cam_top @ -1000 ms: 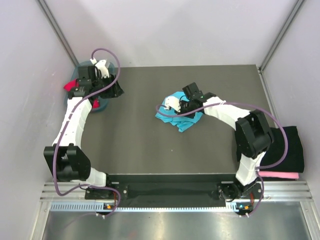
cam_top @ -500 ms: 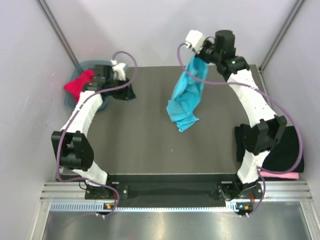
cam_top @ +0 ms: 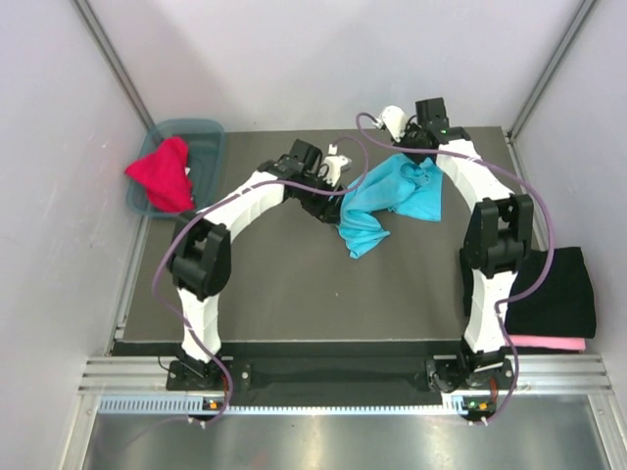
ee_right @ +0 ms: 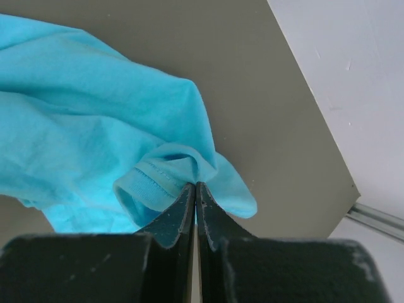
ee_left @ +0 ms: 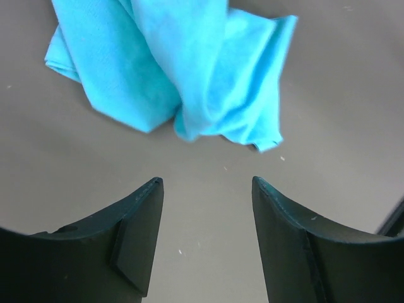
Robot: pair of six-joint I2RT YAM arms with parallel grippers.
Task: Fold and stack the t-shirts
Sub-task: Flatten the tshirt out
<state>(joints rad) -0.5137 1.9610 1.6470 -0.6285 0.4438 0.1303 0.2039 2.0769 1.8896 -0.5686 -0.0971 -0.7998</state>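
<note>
Both claws are mine, so I note each.

Right claw (ee_right: 194, 187): fingers pressed together, a ribbed hem of the turquoise shirt (ee_right: 95, 126) pinched at the tips. From above, this claw (cam_top: 423, 163) sits at the far right part of the table (cam_top: 265, 284), near its back edge. The shirt (cam_top: 387, 196) spreads from it leftward and toward me. It is crumpled, not flat, with one narrow tail pointing at the table's middle.

Left claw (ee_left: 206, 183): jaws apart, nothing between them, only bare table under the gap. The shirt (ee_left: 189, 69) lies just ahead of the tips in bunched folds, one loose corner nearest my right finger (ee_left: 284, 233). No contact in this view. From above, the claw (cam_top: 331, 204) is at the shirt's left edge, the arm arched across from the left side. Whether it brushes the cloth there I cannot tell; the wrist hides the join.

Other shirts:
- Red shirt (cam_top: 165, 174): far left, heaped on the tub (cam_top: 201, 132). It seems to hang over the tub's near-left rim, partly outside it.
- Black shirt (cam_top: 558, 294): folded flat, right of the table, beside my right arm.
- Pink shirt (cam_top: 544, 343): under the black one, only a strip of its near edge showing.

The red shirt and the black-on-pink pile are well apart from both claws.
</note>
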